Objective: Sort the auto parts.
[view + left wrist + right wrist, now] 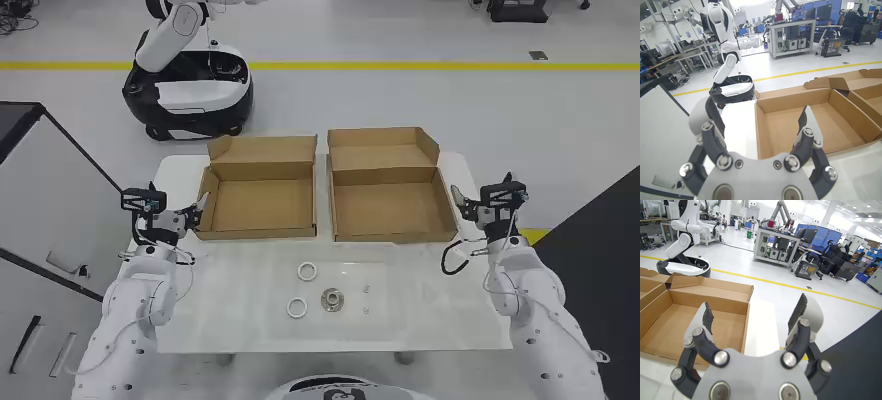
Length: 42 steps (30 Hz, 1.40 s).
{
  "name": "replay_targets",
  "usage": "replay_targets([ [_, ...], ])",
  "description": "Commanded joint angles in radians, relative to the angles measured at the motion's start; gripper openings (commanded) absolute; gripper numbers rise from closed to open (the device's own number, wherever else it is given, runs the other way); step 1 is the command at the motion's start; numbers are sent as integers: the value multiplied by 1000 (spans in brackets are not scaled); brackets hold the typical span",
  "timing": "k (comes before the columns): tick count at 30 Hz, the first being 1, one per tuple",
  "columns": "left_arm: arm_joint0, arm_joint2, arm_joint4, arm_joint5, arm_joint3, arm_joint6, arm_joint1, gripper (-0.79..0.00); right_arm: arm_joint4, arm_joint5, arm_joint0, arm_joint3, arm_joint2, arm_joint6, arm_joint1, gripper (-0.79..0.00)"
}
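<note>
Desk (430, 320), I see: hub (331, 299) toward front edge | far ring (308, 270) behind-left of hub | near ring (297, 308) left of hub | small bits (366, 289) right of hub | left box (258, 205), right box (390, 208) side by side behind hub.

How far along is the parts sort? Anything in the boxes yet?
Done: nothing; left box and right box are empty. In hand: nothing; left gripper and right gripper sit beside the boxes, jaws open. To do: two white rings, the metal flange and small bits, all on the table.
</note>
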Motion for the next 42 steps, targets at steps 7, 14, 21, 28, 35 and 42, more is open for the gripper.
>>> replay_targets([
  [7, 0, 0, 0, 0, 0, 0, 0, -1, 0, 0, 0, 0, 0, 0, 0, 0],
  [14, 0, 0, 0, 0, 0, 0, 0, 0, 6, -6, 0, 3, -1, 0, -1, 0],
  [21, 0, 0, 0, 0, 0, 0, 0, 0, 5, -109, 9, -101, 45, 39, 7, 0],
  [28, 0, 0, 0, 0, 0, 0, 0, 0, 70, -379, 53, -235, 126, 199, 27, 0],
  [35, 0, 0, 0, 0, 0, 0, 0, 0, 148, -674, 152, -271, 171, 389, 54, 0],
  [42, 0, 0, 0, 0, 0, 0, 0, 0, 248, -852, 333, -203, 127, 539, 77, 0],
])
